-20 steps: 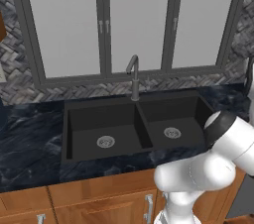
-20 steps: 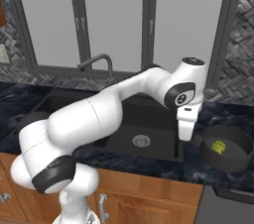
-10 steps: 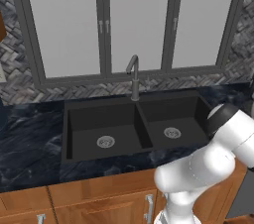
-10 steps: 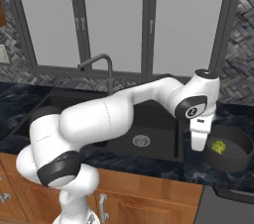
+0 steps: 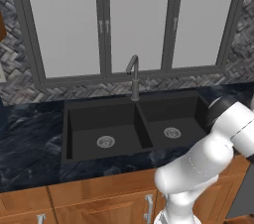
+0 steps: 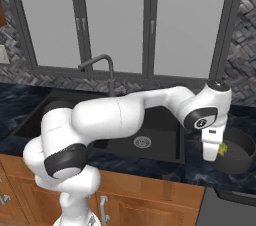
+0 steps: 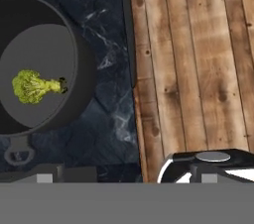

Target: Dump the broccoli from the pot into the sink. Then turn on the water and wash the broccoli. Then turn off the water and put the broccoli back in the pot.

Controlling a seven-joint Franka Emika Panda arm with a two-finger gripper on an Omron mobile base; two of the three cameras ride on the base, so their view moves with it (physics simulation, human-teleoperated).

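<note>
Arm stretching far right across the sink (image 6: pixel 150 135), hand pointing down, gripper (image 6: pixel 212 155) hanging over the pot's (image 6: pixel 242 152) near-left rim, jaws spread wide and holding nothing, broccoli (image 7: pixel 32 86) lying inside pot on counter (image 7: pixel 111 94) right of sink

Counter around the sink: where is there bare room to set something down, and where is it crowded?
Bare dark counter lies left of the sink. A narrower strip runs between its front rim and the wooden cabinets. Both basins hold nothing but their drains. Right of the sink is crowded: the pot with the broccoli sits there, the open pincer at its rim.
</note>
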